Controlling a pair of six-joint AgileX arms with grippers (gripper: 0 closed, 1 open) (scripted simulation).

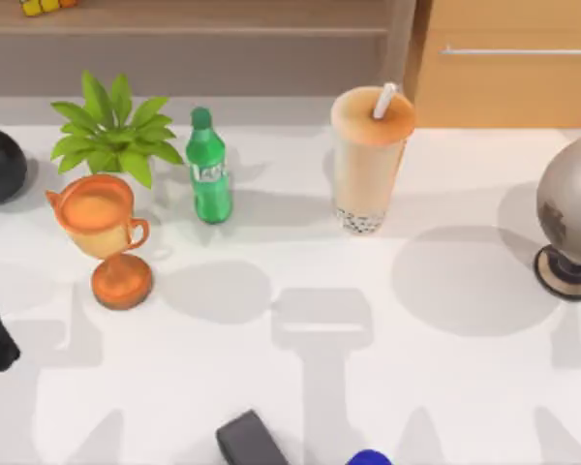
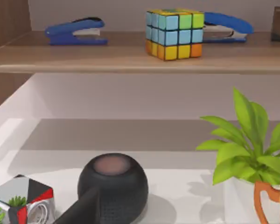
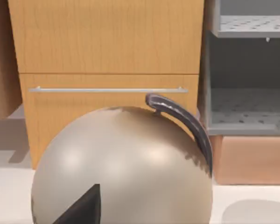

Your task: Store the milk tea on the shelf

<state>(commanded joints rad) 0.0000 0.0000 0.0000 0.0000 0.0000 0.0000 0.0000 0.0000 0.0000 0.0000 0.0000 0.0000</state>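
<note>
Milk tea (image 1: 370, 160) stands upright on the white table (image 1: 300, 387), toward the back edge, just right of centre; orange lid on, white straw (image 1: 384, 101) tilted, dark pearls at the bottom. No writing readable on the cup. The shelf (image 1: 184, 24) runs along the back behind it, with the greyish recess beneath; in the left wrist view the shelf board (image 2: 130, 58) carries two blue staplers (image 2: 77, 31) and a Rubik's cube (image 2: 174, 33), with bare board between them.

Green soda bottle (image 1: 208, 170) is left of the milk tea, well apart; its label shows pale lettering too small to read. Further left: potted plant (image 1: 111, 131), orange trophy cup (image 1: 105, 237), black round speaker (image 1: 0, 165) at the left edge. A grey globe (image 1: 571, 218) sits at the right edge, in front of the orange-wood cabinet (image 1: 508, 68) with its silver handle bar (image 1: 518, 50).

Open table lies in front of and to the right of the milk tea, up to the globe.

Neither hand's opening can be told; nothing is seen held
</note>
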